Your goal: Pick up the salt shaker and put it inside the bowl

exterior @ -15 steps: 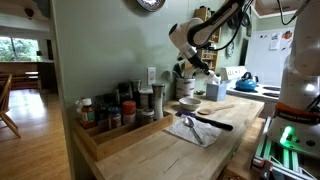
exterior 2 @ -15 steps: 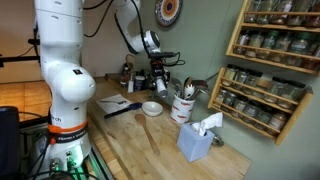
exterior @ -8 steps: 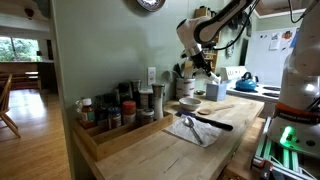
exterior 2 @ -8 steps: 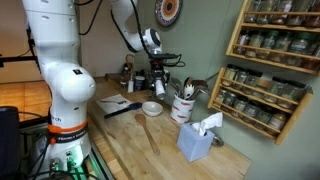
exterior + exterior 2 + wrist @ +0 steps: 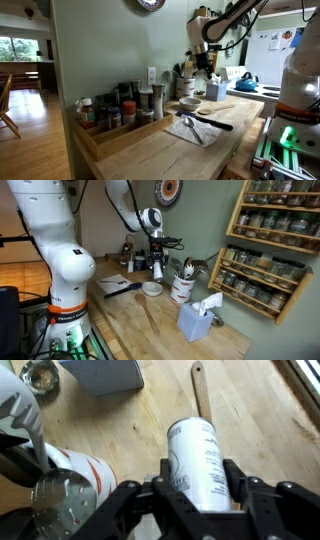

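Wrist view: grey box (image 5: pixel 100 374) at top left. In the centre a white cylindrical salt shaker with printed label (image 5: pixel 195 450) is clamped between the 2 fingers of the black Robotiq gripper (image 5: pixel 198 488). It sits over a wooden spoon handle (image 5: pixel 199 390) lying on the light wooden counter (image 5: pixel 260 420). In both exterior views the gripper (image 5: pixel 203 70) hangs raised near the small pale round bowl (image 5: pixel 189 102). The shaker is off the counter and not in the bowl.

The white cylindrical salt shaker (image 5: pixel 203 460) with dark print is held in the air, clamped in the gripper (image 5: pixel 198 484). The small round whitish bowl (image 5: pixel 152 288), darker inside, sits upright on the wooden counter (image 5: pixel 130 330) below and to one side of it.
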Tool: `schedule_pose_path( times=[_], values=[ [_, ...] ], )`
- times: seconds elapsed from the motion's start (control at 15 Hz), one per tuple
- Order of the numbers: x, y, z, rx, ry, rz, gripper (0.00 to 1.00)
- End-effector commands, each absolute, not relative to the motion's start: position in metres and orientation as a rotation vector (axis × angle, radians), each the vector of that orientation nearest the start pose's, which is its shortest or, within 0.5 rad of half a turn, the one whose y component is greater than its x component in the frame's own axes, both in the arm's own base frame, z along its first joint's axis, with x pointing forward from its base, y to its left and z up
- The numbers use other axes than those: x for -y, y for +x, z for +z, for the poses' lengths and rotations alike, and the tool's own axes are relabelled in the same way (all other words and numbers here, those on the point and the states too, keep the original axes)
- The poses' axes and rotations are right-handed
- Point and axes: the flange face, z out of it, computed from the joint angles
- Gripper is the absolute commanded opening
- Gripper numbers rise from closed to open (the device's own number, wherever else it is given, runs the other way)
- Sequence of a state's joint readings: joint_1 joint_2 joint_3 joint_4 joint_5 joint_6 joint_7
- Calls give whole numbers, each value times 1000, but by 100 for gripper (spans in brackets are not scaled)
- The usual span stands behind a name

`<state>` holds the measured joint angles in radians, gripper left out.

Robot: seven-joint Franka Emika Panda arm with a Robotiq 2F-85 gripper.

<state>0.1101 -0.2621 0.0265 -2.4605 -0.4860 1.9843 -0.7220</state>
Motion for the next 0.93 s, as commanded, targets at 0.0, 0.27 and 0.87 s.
schedule_pose_path(
  times=[0.0,0.27,0.87],
  values=[
    [-12,400,386,1835,-2872,281,30],
    [13,379,378,1776,-2853,72,30],
    [79,374,375,1429,-2795,-355,30]
  ],
)
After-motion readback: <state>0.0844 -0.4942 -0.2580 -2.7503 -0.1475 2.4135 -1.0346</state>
